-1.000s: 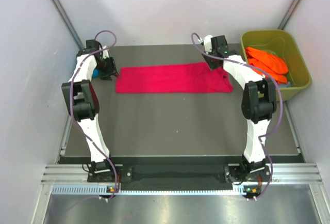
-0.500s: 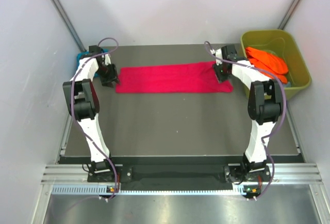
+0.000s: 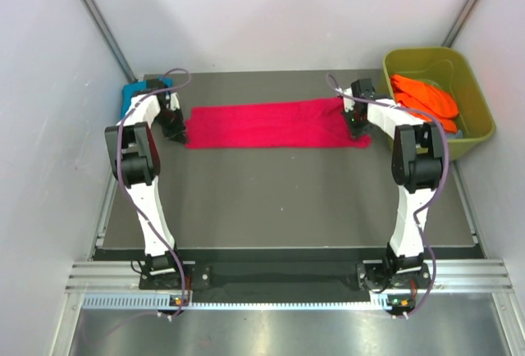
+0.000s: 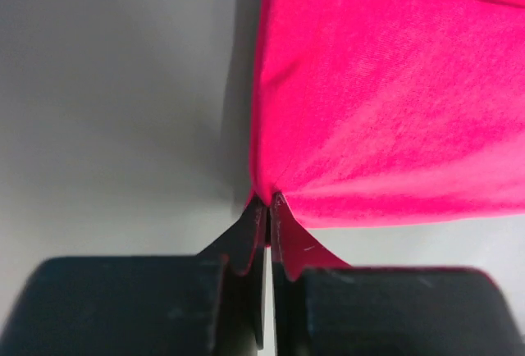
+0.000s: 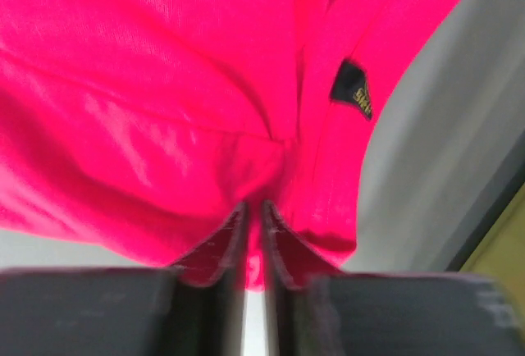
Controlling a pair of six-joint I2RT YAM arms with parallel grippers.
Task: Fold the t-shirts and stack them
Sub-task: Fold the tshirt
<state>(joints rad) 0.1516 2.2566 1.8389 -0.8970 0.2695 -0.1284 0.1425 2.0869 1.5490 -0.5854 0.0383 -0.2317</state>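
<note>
A crimson-pink t-shirt (image 3: 271, 124) lies folded into a long strip across the far part of the table. My left gripper (image 3: 179, 133) is shut on its left near corner; in the left wrist view the fingertips pinch the corner of the crimson-pink t-shirt (image 4: 385, 118) at the left gripper (image 4: 268, 202). My right gripper (image 3: 358, 129) is shut on the right end, with cloth of the crimson-pink t-shirt (image 5: 164, 85) bunched between the tips of the right gripper (image 5: 253, 207). Orange t-shirts (image 3: 423, 99) lie in the tub. A teal-blue t-shirt (image 3: 134, 93) shows behind the left arm.
An olive-green plastic tub (image 3: 476, 139) stands at the far right on the table. The dark table (image 3: 279, 200) stretches toward the arm bases. White walls close in the left, back and right sides. A black label (image 5: 354, 92) is sewn on the shirt's right end.
Both grippers came down onto the ends of the crimson-pink shirt and shut on the cloth; the right arm swung rightward and nearer from the shirt's far edge to its right end.
</note>
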